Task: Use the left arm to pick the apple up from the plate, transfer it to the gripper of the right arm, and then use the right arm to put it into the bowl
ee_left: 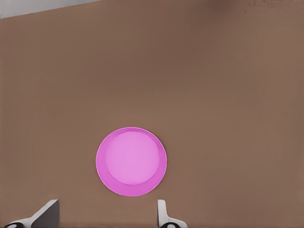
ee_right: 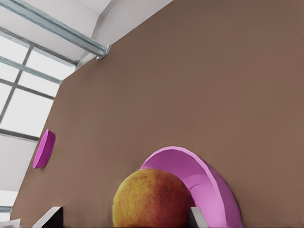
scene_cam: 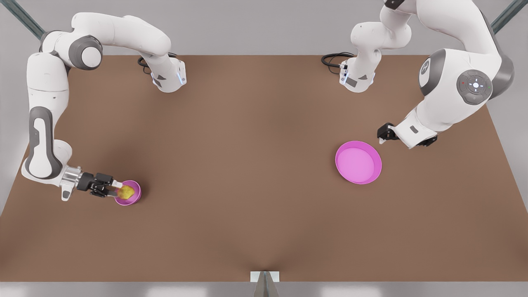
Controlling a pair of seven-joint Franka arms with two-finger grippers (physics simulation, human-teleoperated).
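The yellow-red apple (scene_cam: pixel 126 191) lies inside the outline of the small pink bowl (scene_cam: pixel 135 197) at the front view's left. My right gripper (scene_cam: pixel 116 188) reaches over the bowl's rim around it. In the right wrist view the apple (ee_right: pixel 153 199) touches one finger (ee_right: pixel 197 217), while brown table shows between it and the other finger, so the right gripper (ee_right: pixel 126 217) is open; the bowl (ee_right: pixel 213 190) curves behind. The wide pink plate (scene_cam: pixel 358 161) is bare. My left gripper (scene_cam: pixel 385 132) hovers just beyond it, and in the left wrist view that gripper (ee_left: pixel 107 216) is open above the plate (ee_left: pixel 131 161).
Both arm bases stand at the table's far edge with black cables (scene_cam: pixel 334 60) beside them. A small white bracket (scene_cam: pixel 265 277) sits at the near edge. The plate (ee_right: pixel 43 149) shows edge-on far off in the right wrist view. Brown tabletop stretches between plate and bowl.
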